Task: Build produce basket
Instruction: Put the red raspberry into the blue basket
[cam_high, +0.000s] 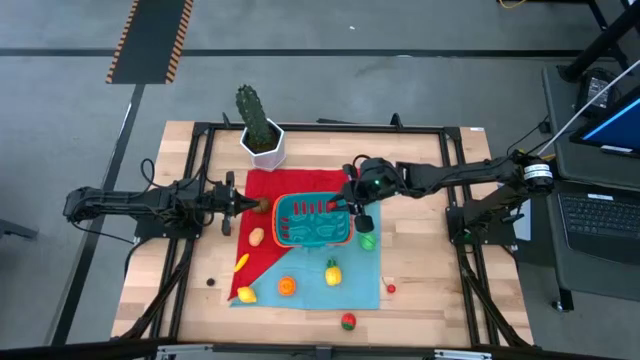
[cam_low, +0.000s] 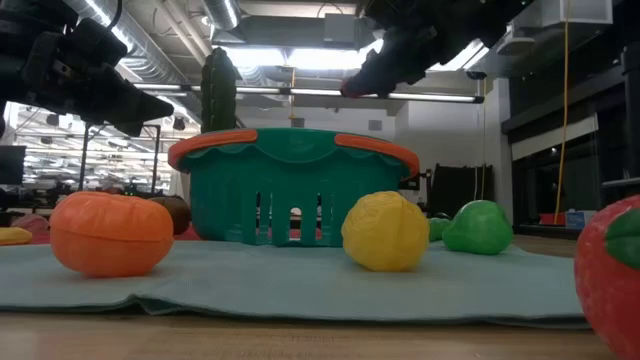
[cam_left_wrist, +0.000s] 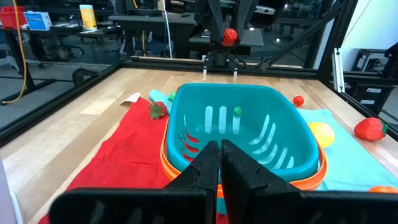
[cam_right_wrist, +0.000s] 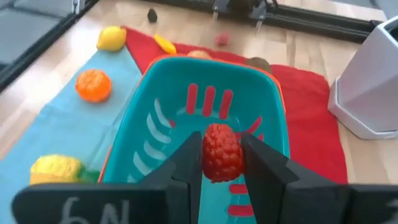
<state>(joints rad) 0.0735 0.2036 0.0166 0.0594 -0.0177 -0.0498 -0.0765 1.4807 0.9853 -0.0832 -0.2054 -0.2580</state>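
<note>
The teal basket (cam_high: 313, 221) with an orange-red rim stands on a red cloth (cam_high: 268, 187) and a teal cloth (cam_high: 355, 285). My right gripper (cam_right_wrist: 221, 163) hangs over the basket's right end, shut on a red toy berry (cam_right_wrist: 221, 148); the left wrist view shows that berry (cam_left_wrist: 229, 36) high beyond the basket. My left gripper (cam_left_wrist: 220, 155) is shut and holds nothing, level at the basket's left end. Loose produce lies around the basket: an orange (cam_high: 287, 285), a yellow lemon (cam_high: 246, 294), a yellow piece (cam_high: 331, 271), a green piece (cam_high: 367, 241) and a red-and-green one (cam_high: 348, 321). My right gripper pinches the red berry by its two opposite sides (cam_right_wrist: 208, 155) between its two fingers. The fingers slant downward from the table's right side. The berry is lifted clear, above the basket's inside (cam_right_wrist: 205, 115).
A white hexagonal pot (cam_high: 263, 143) with a cactus stands behind the basket on the far left. A brown piece (cam_high: 262, 205) lies by the basket's left end, near my left gripper. A small red piece (cam_high: 390, 288) and a dark one (cam_high: 211, 281) lie on bare wood.
</note>
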